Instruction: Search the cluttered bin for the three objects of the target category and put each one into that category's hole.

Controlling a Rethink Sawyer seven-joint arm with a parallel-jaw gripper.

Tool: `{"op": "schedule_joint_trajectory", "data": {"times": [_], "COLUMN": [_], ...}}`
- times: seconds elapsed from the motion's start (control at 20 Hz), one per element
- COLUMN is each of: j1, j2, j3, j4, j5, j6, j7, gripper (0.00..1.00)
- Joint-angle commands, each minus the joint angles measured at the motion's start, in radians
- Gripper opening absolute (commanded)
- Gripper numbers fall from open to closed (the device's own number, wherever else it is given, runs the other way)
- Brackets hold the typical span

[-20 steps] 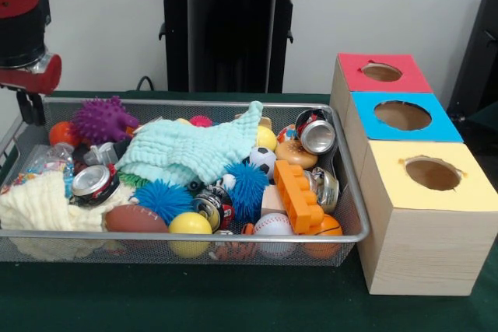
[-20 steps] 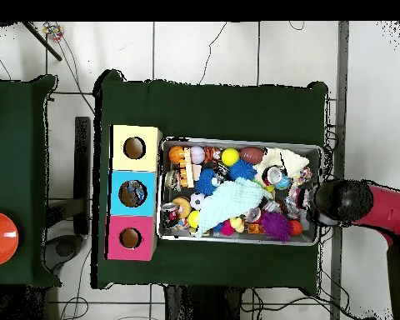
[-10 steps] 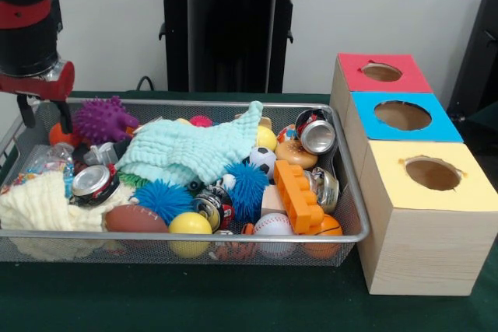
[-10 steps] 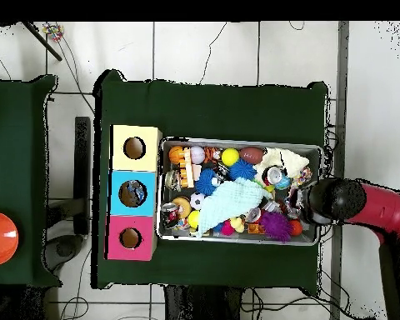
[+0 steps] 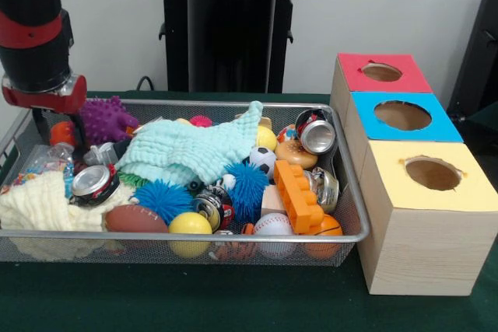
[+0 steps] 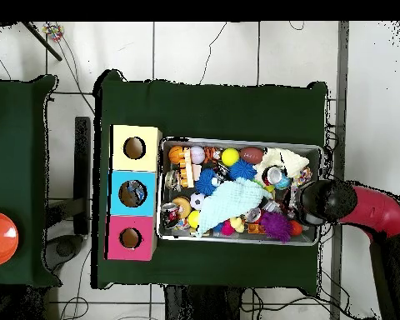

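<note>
The target category is not stated, so we cannot name the three objects; all candidates lie in the bin [image 5: 354, 192], among them cans [image 5: 317, 136], balls [image 5: 189, 224] and cloths [image 5: 194, 149]. The three-hole box [image 5: 405, 114] stands just beside the bin. The gripper [image 5: 54, 126] hangs over the bin's end farthest from the box, near the purple spiky ball [image 5: 103, 118]; its jaws stand wide open. We judge the search step in hand; the next move calls for a descent onto one item.
</note>
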Motion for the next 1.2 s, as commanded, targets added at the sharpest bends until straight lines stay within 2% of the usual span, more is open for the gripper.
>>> {"op": "schedule_joint_trajectory", "data": {"times": [0.05, 0.3, 1.2], "j1": [-0.023, -0.019, -0.028], "j2": [0.096, 0.144, 0.186], "j3": [0.029, 0.02, -0.011], "j4": [0.01, -0.024, -0.088], "j5": [-0.041, -0.055, -0.088], "j6": [-0.113, -0.148, -0.18], "j7": [-0.073, -0.072, -0.104], "gripper": [1.0, 1.0, 1.0]}}
